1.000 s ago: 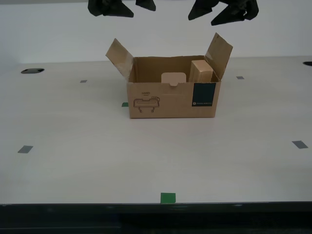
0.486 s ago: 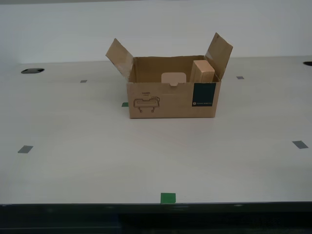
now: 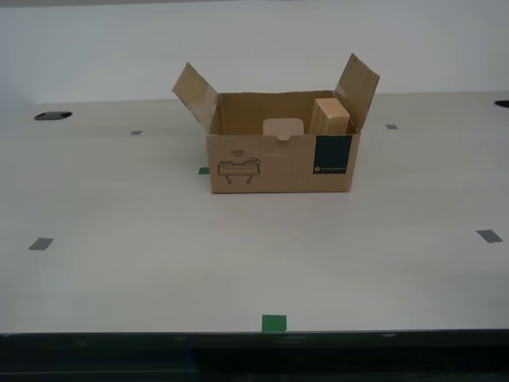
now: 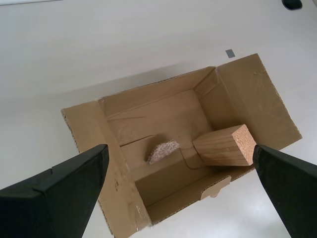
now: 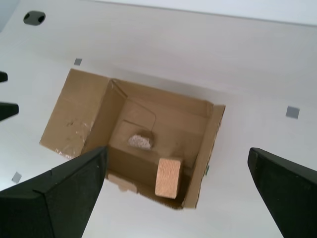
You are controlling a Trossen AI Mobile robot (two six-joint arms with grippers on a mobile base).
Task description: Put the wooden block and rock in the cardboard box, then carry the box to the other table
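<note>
The cardboard box [image 3: 278, 163] stands open on the off-white desk [image 3: 143, 263], side flaps raised, in the middle of the exterior view. The wooden block [image 3: 330, 115] leans upright inside at the end with the teal label. No arm shows in that view. Both wrist views look down into the box from high above. The rock [image 4: 161, 150] lies on the box floor near the block [image 4: 225, 145]. My second gripper [image 4: 179, 148] is open and holds nothing. My first gripper [image 5: 177, 151] is open too, over the box [image 5: 89, 114], rock [image 5: 140, 141] and block [image 5: 168, 177]. The other table is out of view.
Dark grommet holes [image 3: 52, 115] sit at the desk's far corners. Grey tape marks [image 3: 41, 243] [image 3: 489, 235] and a green tape square [image 3: 273, 322] lie on the surface. The desk's dark front edge [image 3: 254, 342] runs along the bottom of the exterior view.
A few seconds ago both grippers hung at the top of the exterior view; they have risen out of it. The box and its contents have not moved.
</note>
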